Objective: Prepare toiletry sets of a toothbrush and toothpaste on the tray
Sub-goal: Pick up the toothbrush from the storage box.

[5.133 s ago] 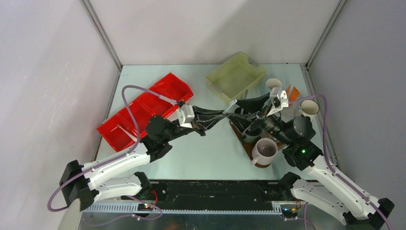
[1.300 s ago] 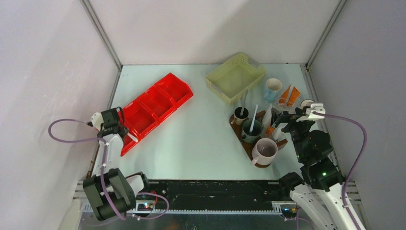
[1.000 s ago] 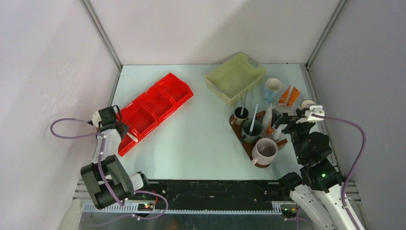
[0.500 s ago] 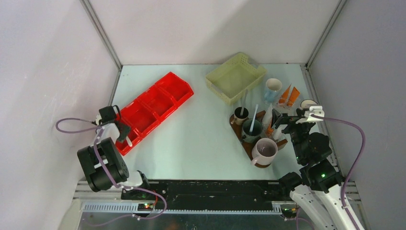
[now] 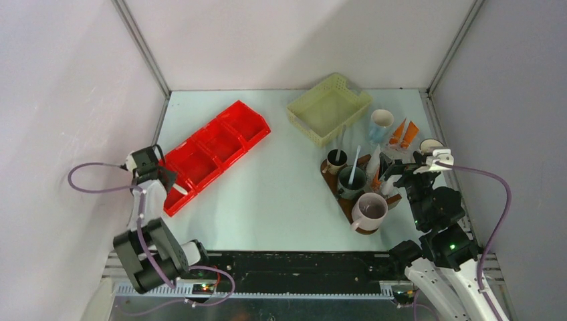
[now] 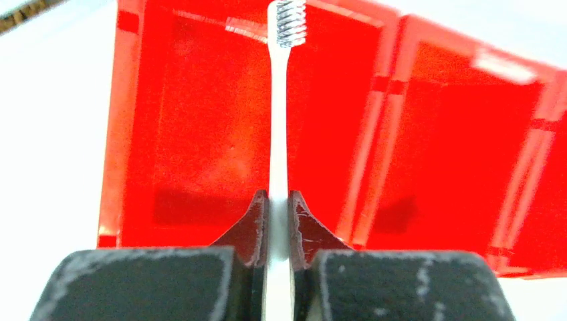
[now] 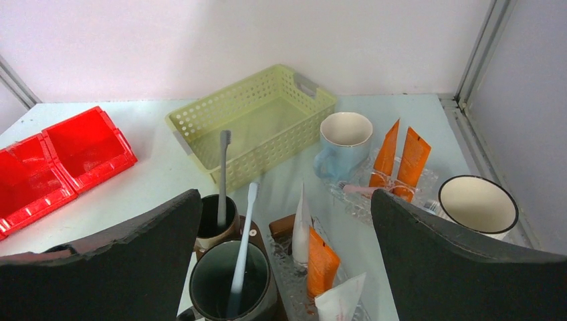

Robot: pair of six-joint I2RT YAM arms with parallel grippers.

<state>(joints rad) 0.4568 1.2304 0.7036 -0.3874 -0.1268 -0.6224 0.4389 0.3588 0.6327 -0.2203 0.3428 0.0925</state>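
At the near end of the red bin (image 5: 210,150), my left gripper (image 5: 170,184) is shut on a slim white toothbrush (image 6: 279,134). Its bristled head points away over the bin's compartment, and the handle sits pinched between the fingers (image 6: 257,221). The dark brown tray (image 5: 332,182) holds a small brown mug (image 5: 336,161), a dark green mug (image 5: 352,179) and a mauve-grey mug (image 5: 371,209). A toothbrush stands in both the brown and the green mug. White toothpaste (image 7: 301,231) and orange toothpaste (image 7: 321,264) lean beside them. My right gripper (image 7: 284,200) hangs wide open just right of the tray, holding nothing.
A pale yellow mesh basket (image 5: 329,107) stands at the back. Right of it are a pale blue mug (image 5: 381,124), two orange tubes (image 5: 404,132) in a clear holder, and a white cup with a dark rim (image 5: 428,145). Side walls close in on both sides.
The left gripper's fingers have just closed on the white toothbrush in the red bin, and that arm has moved far across and down. The right arm has stayed still over the last second.
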